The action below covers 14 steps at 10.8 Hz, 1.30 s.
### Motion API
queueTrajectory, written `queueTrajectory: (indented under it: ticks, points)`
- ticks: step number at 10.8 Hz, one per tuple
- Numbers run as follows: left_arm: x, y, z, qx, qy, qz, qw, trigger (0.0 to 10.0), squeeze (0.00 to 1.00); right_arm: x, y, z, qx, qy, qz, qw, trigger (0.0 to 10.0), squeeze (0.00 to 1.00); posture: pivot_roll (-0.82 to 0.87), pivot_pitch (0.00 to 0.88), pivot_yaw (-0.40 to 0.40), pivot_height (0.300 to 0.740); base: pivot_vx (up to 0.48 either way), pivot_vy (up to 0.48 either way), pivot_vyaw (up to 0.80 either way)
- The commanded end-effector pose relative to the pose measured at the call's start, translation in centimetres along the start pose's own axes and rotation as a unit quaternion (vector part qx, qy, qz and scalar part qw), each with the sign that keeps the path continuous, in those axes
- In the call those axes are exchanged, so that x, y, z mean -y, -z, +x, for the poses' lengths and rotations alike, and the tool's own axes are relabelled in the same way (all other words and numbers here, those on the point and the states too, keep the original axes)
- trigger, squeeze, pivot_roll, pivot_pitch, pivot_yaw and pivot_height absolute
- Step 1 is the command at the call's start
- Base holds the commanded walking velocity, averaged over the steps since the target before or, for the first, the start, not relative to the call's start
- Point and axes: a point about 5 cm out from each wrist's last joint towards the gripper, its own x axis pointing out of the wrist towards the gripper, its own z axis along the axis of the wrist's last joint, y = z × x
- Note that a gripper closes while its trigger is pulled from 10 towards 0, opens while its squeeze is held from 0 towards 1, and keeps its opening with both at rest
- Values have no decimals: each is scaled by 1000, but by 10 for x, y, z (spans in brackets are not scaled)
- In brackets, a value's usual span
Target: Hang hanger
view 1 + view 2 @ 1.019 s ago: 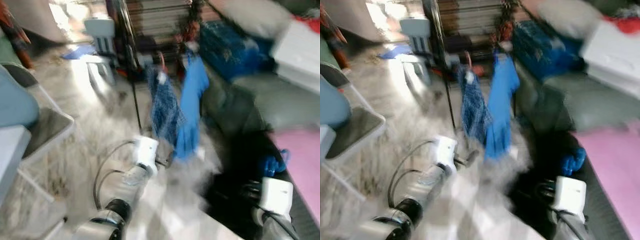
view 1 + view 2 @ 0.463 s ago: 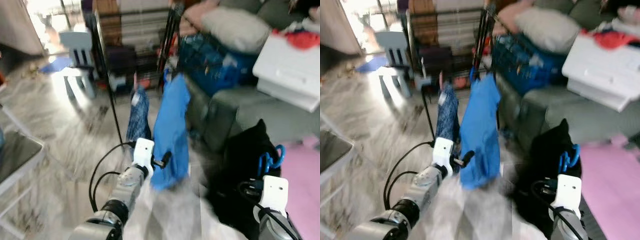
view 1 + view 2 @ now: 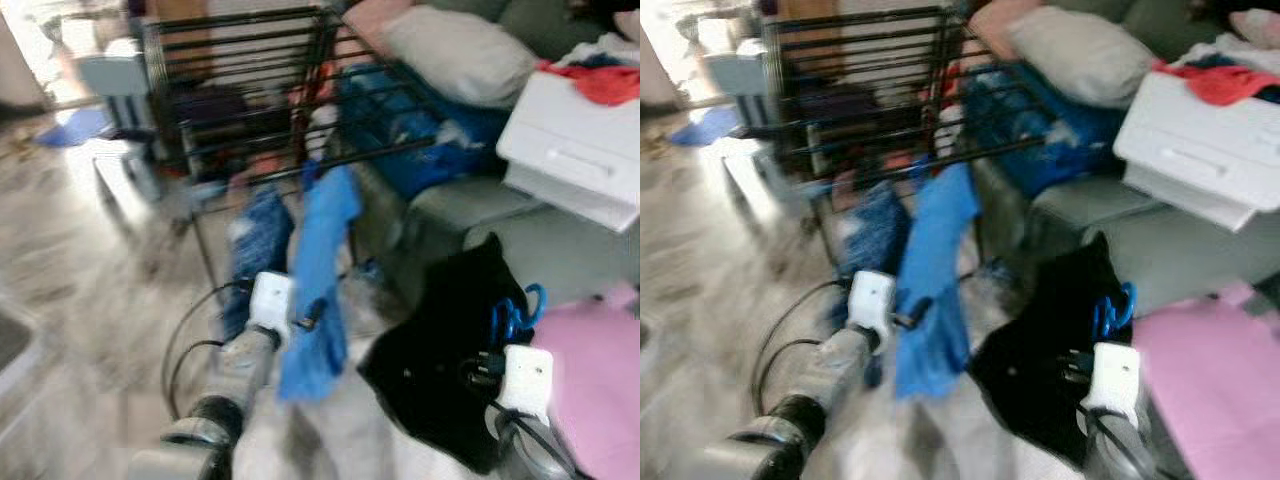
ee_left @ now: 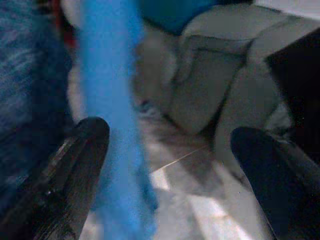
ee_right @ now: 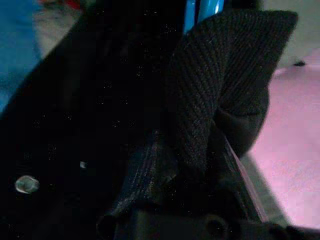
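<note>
A black drying rack (image 3: 250,90) stands ahead on the pale floor. From its front bar hang a bright blue cloth (image 3: 315,270) and a dark blue patterned cloth (image 3: 258,240). My left gripper (image 4: 170,165) is open, raised right beside the bright blue cloth, which brushes one finger (image 4: 75,175). My right gripper (image 3: 485,365) is low on the right, buried in a black garment (image 3: 450,350) that hangs on a blue hanger (image 3: 515,315). In the right wrist view the black garment (image 5: 125,125) covers the fingers, and the blue hanger (image 5: 200,10) peeks out above it.
A grey sofa (image 3: 470,220) runs along the right with a beige pillow (image 3: 455,50), a blue bundle (image 3: 420,130) and a white box (image 3: 575,150) on it. Pink fabric (image 3: 600,370) lies at the near right. A small pale-blue chair (image 3: 110,80) stands far left.
The camera has swung and come nearer, so the rack fills more of the upper view. Both arms have moved sideways too; the right still carries the black garment on the hanger.
</note>
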Motion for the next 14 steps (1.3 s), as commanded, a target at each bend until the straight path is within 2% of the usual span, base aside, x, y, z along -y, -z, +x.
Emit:
queueTrajectory:
  ticks: [1, 6, 7, 10, 12, 14]
  points:
    - [-15, -5, -2, 4, -16, 11, 1000, 10000, 0, -6, -13, 1, 29, -7, 6, 1000, 10000, 0, -109, 0, 7, 740, 480, 0, 0]
    - [-14, -5, -2, 4, -16, 12, 1000, 10000, 0, -7, -13, 1, 27, -9, 6, 1000, 10000, 0, -109, 0, 7, 740, 480, 0, 0]
    - [-20, -2, -3, -8, -51, 20, 998, 10000, 0, -14, -9, -1, 9, -68, -47, 997, 10000, 0, -102, 0, 3, 740, 0, 0, 800]
    - [-19, -4, -2, -6, -47, 20, 999, 10000, 0, -18, -9, 1, 4, -82, -51, 995, 10000, 0, -104, 0, 4, 740, 0, 0, 798]
    - [-18, -4, -1, -7, -47, 22, 999, 10000, 0, -16, -9, 0, 3, -81, -47, 996, 10000, 0, -108, 0, 6, 740, 0, 0, 0]
    - [-17, -5, -1, -7, -44, 21, 999, 10000, 0, -7, -18, 4, 25, -52, -57, 997, 10000, 0, -105, 0, 8, 740, 0, 0, 0]
